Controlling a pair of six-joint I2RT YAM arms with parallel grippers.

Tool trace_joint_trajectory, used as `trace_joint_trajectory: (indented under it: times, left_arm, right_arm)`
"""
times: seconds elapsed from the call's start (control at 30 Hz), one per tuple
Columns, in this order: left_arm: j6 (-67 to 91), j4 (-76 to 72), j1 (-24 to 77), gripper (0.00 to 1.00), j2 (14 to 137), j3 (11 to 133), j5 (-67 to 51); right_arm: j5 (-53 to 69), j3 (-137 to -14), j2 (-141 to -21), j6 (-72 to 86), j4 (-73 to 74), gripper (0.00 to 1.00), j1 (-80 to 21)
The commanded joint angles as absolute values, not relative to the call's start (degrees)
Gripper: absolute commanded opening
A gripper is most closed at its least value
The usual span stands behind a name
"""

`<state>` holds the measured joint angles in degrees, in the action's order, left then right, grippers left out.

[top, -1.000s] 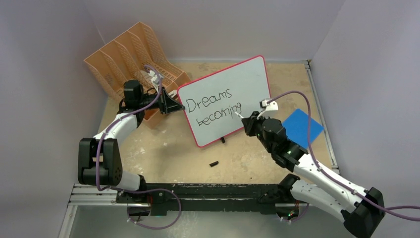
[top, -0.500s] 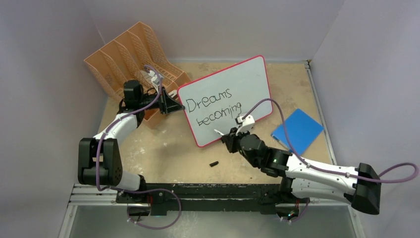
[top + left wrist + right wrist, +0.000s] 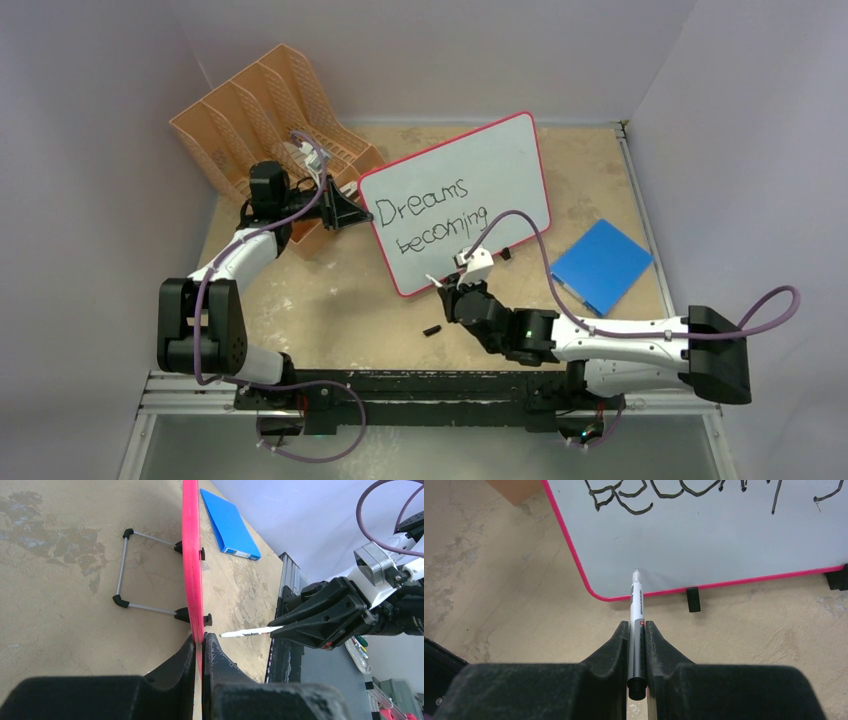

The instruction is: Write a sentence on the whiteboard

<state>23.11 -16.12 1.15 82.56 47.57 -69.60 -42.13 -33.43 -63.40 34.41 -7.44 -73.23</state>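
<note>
The whiteboard (image 3: 500, 160) stands mid-desk (image 3: 330, 300) toward the far edge, bearing the sentence (image 3: 430, 212) (two lines, "Dreams becoming"); the left gripper (image 3: 200, 642) is clamped on its left edge; the right gripper (image 3: 637, 627) pinches a marker (image 3: 636, 605), tip just short of the board's bare lower-left corner.

1 whiteboard (image 3: 510, 160): sentence (image 3: 435, 218), black handwritten, 2 lines – "Dreams" top, "becoming" below. 1 marker (image 3: 637, 615): label print on barrel, too sm. to read.
</note>
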Motion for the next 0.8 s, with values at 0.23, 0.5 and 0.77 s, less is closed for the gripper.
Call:
trace_joint_trajectory:
  times: [0.23, 0.5, 0.77]
  left_arm:
    - [22.1, -18.0, 0.6, 0.00, 81.5, 49.0, -67.3]
    - [22.1, -18.1, 0.6, 0.00, 81.5, 49.0, -67.2]
    - [22.1, -18.2, 0.6, 0.00, 81.6, 49.1, -67.5]
  right_arm:
    - [-50.8, -37.3, -65.5, 35.3, -12.6, 0.00, -76.7]
    - [-52.8, -38.2, -69.3, 34.6, -14.5, 0.00, -77.6]
    - [-53.7, -38.5, -71.4, 33.9, -15.5, 0.00, -77.7]
